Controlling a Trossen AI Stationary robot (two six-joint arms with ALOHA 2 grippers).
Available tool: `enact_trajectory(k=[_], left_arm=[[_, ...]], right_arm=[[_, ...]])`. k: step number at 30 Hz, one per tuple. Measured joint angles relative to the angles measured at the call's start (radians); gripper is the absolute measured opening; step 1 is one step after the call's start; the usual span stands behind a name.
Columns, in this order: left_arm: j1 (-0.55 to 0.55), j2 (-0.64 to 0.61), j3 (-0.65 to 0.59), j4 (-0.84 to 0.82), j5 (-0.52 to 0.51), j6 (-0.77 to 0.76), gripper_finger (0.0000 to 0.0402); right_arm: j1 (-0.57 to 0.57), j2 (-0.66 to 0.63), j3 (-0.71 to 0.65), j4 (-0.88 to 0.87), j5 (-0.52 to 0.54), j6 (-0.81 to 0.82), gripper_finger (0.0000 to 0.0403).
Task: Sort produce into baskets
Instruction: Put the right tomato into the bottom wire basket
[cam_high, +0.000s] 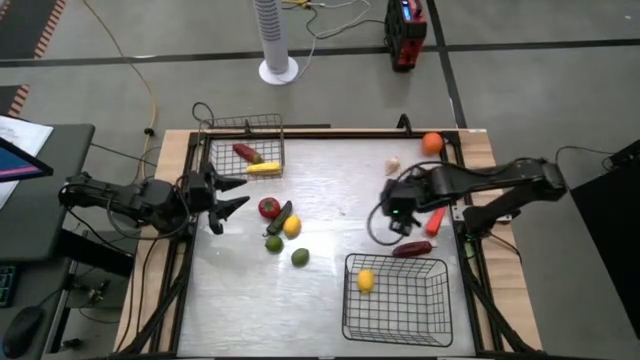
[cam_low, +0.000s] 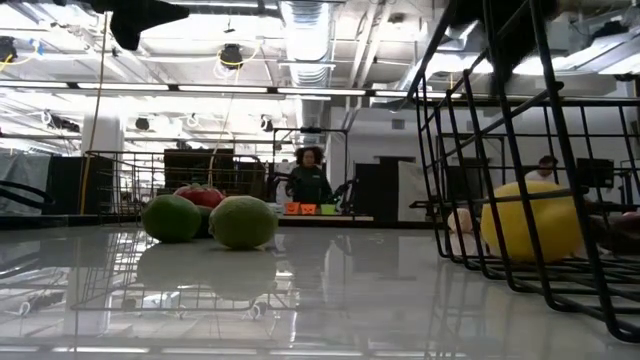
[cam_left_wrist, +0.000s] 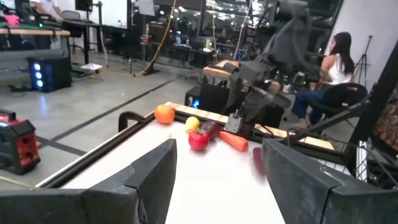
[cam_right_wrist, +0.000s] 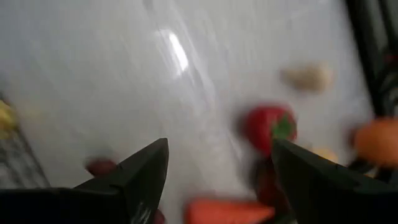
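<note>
**Right arm poised over the long pieces beside the black basket**

The right gripper hangs with its fingers spread and nothing between them, just beside the long orange carrot-like piece and the long maroon pepper-like piece. The carrot lies toward the table's right edge from the fingers, its long axis running roughly front to back. The maroon one lies crosswise, touching or nearly touching the rim of the larger black wire basket, which holds one round yellow fruit. I'd judge this arm far the nearer for either.

The left gripper waits, fingers parted and empty, beside the smaller grey wire basket.

The right wrist view is smeared; which piece the fingers line up on I cannot tell.
</note>
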Motion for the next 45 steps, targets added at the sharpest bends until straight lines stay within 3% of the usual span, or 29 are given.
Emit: enact_trajectory(k=[5, 10, 15, 22, 31, 45], left_arm=[[0.0, 0.026, 0.0, 0.014, 0.0, -0.017, 0.0223], [0.0, 0.066, 0.0, 0.041, 0.0, -0.018, 0.0223], [0.0, 0.1, 0.0, 0.077, 0.0, -0.017, 0.0223], [0.0, 0.108, 0.0, 0.081, 0.001, -0.014, 0.0223], [0.0, 0.108, 0.0, 0.081, 0.007, 0.011, 0.0223], [0.0, 0.108, 0.0, 0.077, 0.008, 0.01, 0.0223]], right_arm=[[-0.034, -0.102, -0.216, 0.002, -0.067, 0.158, 0.0311], [-0.072, -0.124, -0.302, 0.004, -0.092, 0.225, 0.0311], [-0.128, -0.115, -0.307, 0.052, -0.031, 0.157, 0.0311], [-0.304, -0.084, -0.306, 0.194, 0.039, -0.008, 0.0316], [-0.479, 0.095, -0.306, 0.24, 0.003, -0.173, 0.0395], [-0.566, 0.263, -0.306, 0.368, -0.046, -0.277, 0.0373]])
